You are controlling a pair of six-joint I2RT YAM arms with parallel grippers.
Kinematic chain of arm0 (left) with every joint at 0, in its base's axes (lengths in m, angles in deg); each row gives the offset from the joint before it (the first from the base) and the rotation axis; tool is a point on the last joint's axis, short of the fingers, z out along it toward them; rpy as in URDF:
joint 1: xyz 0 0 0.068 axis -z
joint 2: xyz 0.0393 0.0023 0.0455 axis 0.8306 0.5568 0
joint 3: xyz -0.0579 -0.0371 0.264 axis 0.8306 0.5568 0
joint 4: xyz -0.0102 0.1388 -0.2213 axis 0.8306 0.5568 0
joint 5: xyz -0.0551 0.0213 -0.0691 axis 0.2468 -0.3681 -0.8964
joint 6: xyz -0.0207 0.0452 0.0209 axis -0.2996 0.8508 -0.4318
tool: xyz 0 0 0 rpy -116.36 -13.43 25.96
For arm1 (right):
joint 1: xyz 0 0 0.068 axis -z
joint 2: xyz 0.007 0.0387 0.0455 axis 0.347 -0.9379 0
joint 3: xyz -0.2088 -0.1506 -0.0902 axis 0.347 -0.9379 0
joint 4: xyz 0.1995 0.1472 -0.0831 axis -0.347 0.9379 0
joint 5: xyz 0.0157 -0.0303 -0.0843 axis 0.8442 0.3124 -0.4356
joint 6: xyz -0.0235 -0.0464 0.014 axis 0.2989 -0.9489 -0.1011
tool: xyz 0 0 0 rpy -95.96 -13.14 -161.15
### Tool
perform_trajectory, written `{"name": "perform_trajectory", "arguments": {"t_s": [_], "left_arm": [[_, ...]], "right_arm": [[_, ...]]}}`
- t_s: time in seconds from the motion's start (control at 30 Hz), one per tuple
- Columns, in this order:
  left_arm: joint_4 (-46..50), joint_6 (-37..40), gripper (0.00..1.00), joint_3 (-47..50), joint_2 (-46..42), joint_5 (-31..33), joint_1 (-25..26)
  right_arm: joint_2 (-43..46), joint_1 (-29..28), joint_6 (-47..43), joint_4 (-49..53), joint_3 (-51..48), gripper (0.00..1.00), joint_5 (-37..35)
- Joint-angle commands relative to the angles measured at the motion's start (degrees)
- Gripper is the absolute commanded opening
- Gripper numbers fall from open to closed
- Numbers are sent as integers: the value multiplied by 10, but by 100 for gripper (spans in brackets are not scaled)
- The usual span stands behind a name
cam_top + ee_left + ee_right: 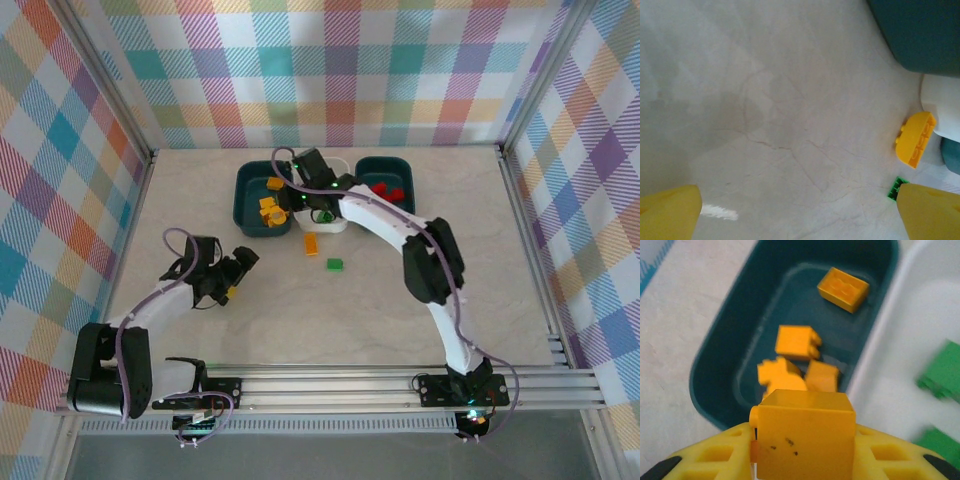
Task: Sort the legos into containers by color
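While the left end effector [240, 272] hangs released well left of the white tub [920, 340], likely waiting, the right end effector [805, 465] grips a yellow brick [805, 425] over the teal tub [720, 355] just left of it, where yellows [797, 342] collect. Greens [942, 372] sit inside the white tub, reds [388, 190] right of it.

1. Look at the tabletop [790, 100]: smooth, marble-look, with a faint sheen.
2. Now the teal tub [720, 355]: smooth plastic, softly glossy.
3. Beside it, the white tub [920, 315]: smooth plastic too.
4. The yellow-orange brick [805, 435]: hard plastic, flecked with dark specks.
5. Up front, the rails [340, 385]: bare metal, dull shine.
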Motion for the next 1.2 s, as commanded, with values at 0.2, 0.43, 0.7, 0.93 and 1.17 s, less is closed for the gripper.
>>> {"name": "perform_trajectory", "arguments": {"t_s": [0.2, 0.43, 0.7, 0.93, 1.17], "left_arm": [[16, 21, 100, 6, -33, -40, -7], [-7, 24, 100, 1, -30, -54, -7], [-47, 29, 100, -1, 6, -77, 17], [-117, 17, 100, -22, 70, -92, 82], [-156, -8, 100, -34, 114, -81, 107]], "right_arm": [[-158, -4, -44, 127, 278, 59, 4], [-21, -10, -49, 59, 119, 65, -30], [223, -11, -116, -10, -287, 72, -58], [282, -10, -154, 18, -440, 81, -30], [219, -9, -191, 7, -418, 82, -41]]}}
